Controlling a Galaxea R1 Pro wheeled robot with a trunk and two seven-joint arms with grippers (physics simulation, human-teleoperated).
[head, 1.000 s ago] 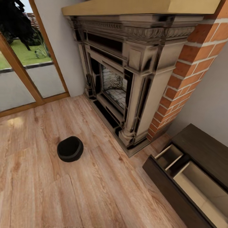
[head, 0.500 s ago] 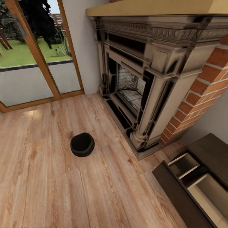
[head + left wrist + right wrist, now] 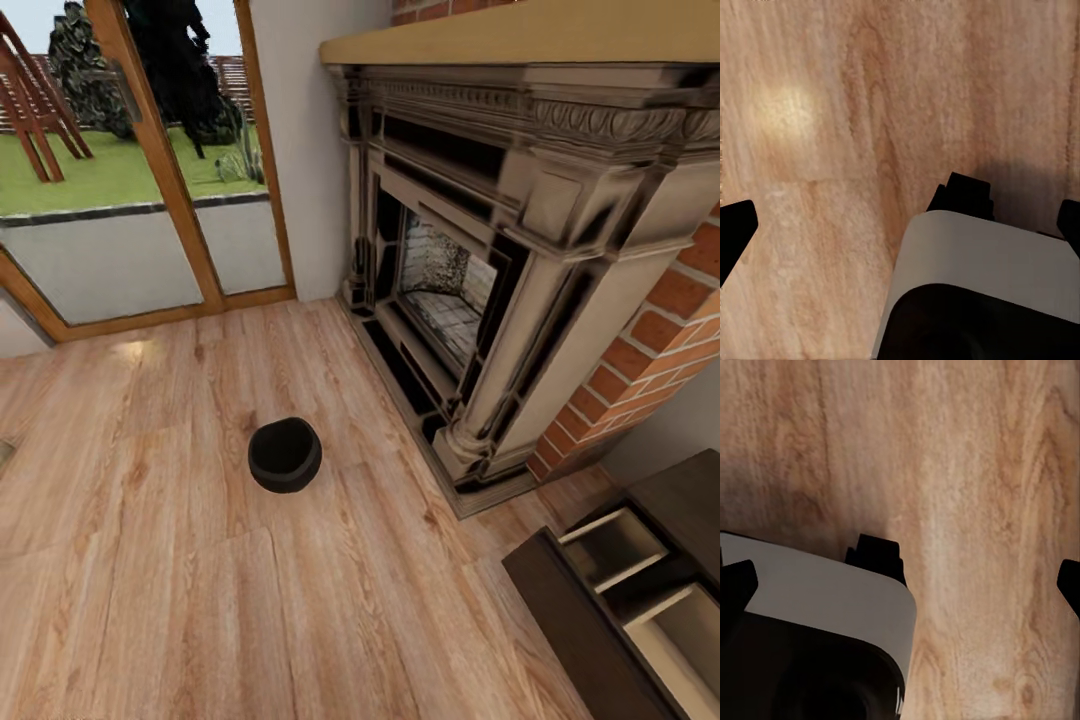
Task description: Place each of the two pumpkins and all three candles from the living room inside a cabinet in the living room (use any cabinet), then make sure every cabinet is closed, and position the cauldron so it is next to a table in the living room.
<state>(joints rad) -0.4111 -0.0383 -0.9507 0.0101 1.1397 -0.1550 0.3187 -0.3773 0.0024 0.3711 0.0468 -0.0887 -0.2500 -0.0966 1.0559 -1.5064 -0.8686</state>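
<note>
Black cauldron sitting upright on wood floor, apart from fireplace, well away from both pincers. Cabinet standing with drawers open. Left pincer and right pincer hanging over bare floor, fingers spread wide, holding nothing. Cauldron likely rigid, heavyish, smooth; rim looking best for grip.
</note>
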